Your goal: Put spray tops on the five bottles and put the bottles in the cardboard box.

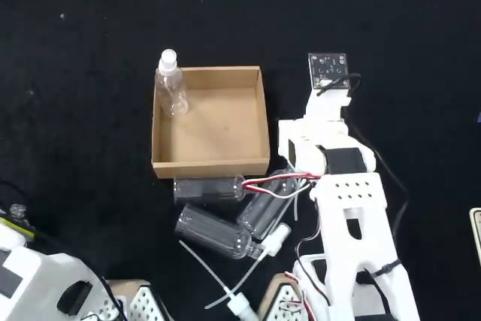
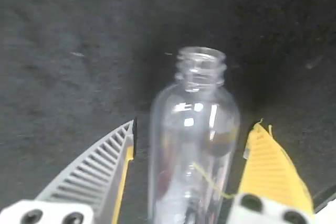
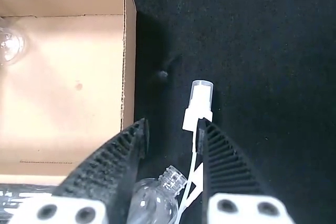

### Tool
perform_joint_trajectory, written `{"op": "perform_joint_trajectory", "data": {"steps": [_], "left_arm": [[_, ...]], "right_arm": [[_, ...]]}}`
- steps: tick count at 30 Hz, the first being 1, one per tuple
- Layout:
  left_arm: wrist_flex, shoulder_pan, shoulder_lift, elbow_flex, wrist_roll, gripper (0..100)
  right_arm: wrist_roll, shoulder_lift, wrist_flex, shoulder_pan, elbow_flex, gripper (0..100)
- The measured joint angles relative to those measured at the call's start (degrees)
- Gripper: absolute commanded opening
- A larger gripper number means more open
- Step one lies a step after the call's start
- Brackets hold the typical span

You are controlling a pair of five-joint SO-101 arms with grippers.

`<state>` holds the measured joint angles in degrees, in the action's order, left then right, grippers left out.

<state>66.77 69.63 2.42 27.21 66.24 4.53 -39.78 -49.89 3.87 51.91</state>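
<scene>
Left gripper (image 2: 194, 127): the grey and yellow fingers (image 2: 265, 169) are open on either side of a clear uncapped plastic bottle (image 2: 193, 145), whose neck points away from the wrist.
Handling: it looks feather-light, thin-walled and slick, so I'd guess a hard squeeze dents it. Best held on the straight body below the shoulder, which leaves the threaded neck free.
Loose white spray tops (image 1: 275, 239): two lie on the black worktop (image 1: 90, 125) nearest the arm bases, long dip tubes trailing. The tubes look bendy, so I'd take the stiff collar, not the straw.
Lying bottles (image 1: 214, 231): three clear ones are on their sides just in front of the box, and they'll probably roll if nudged.
Right gripper (image 3: 173, 127): the black fingers are apart, with one bottle neck (image 3: 169, 178) between them and another white spray top (image 3: 198, 106) just past the tips.
Brown cardboard box (image 1: 210, 165): sits beyond all that, with one capped bottle (image 1: 171, 88) standing in its far left corner.
</scene>
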Motion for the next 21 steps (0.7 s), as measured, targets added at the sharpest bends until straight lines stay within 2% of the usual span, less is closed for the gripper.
{"op": "perform_joint_trajectory", "data": {"steps": [3, 8, 14, 21], "left_arm": [[3.5, -0.2, 0.0, -3.7, 0.0, 32], [4.4, -2.4, -0.2, -4.7, 0.3, 32], [2.4, -3.2, -0.2, 0.0, 6.9, 32], [-4.5, -3.1, -0.2, 3.0, 7.0, 32]], "right_arm": [[0.0, 0.0, 0.0, 0.0, 0.0, 14.5], [0.0, 0.0, 0.0, 0.0, 0.0, 14.5], [0.0, 0.0, 0.0, 0.0, 0.5, 14.5], [0.0, 0.0, 0.0, 0.0, 0.5, 14.5]]}}
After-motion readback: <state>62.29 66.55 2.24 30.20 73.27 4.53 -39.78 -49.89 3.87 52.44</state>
